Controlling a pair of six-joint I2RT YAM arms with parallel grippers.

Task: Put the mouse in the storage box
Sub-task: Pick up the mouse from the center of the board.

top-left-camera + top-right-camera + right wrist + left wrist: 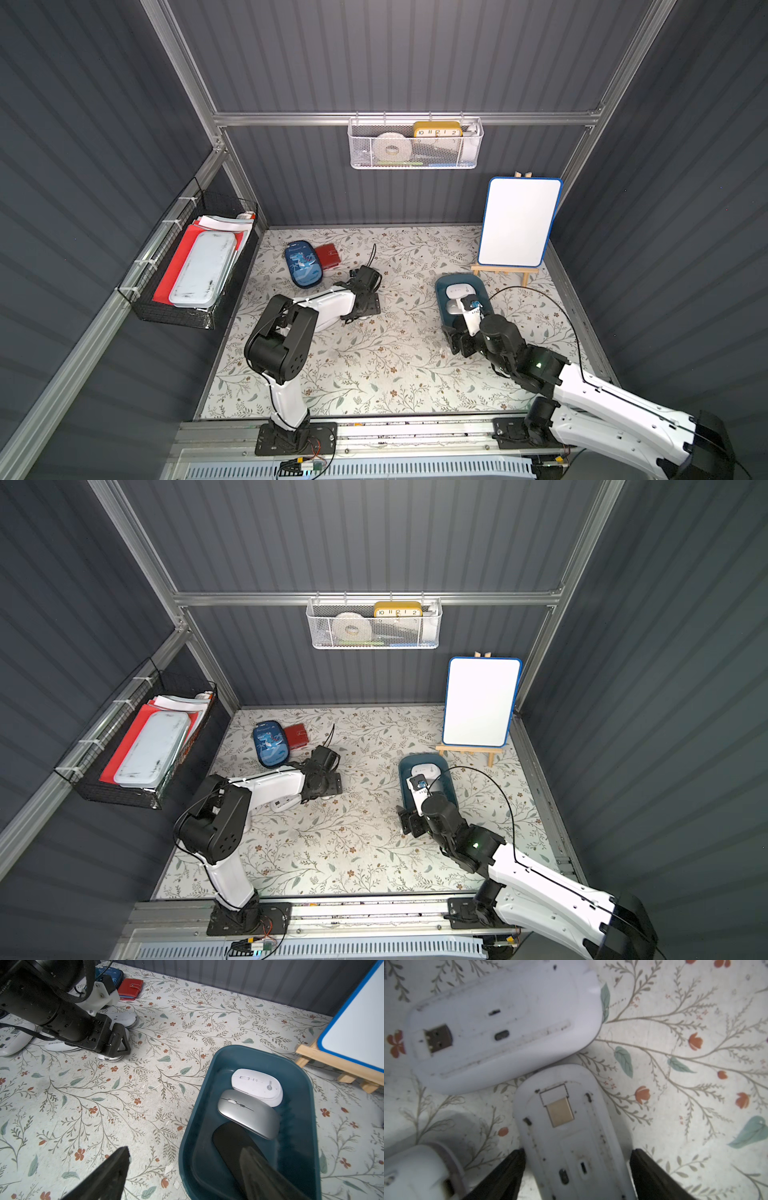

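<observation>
**Left jaws astride an upturned mouse; right jaws open at the storage box**

The left gripper [576, 1151] points down at the floral table [675, 1105]. Between its two black fingers lies the mouse [571, 1126], white and belly up, with a gold-coloured USB plug in its underside. One finger touches the mouse's edge and a thin gap shows at the other, so the jaws are parted, not clamped. Just beyond the fingertips lies a second upturned white mouse [500, 1028]. No writing on either is legible.

The right gripper [185, 1149] is spread wide, holding nothing. One finger hangs over the table, the other over the storage box [259, 1059], well apart from the left jaws. Beyond that finger lie a silver mouse [249, 1113] and a white boxed mouse [257, 1086] with a round grey logo too blurred to read.

Far beyond both jaws, a yellow clock [437, 129] shows 10, 11, 12, 1, 2.
</observation>
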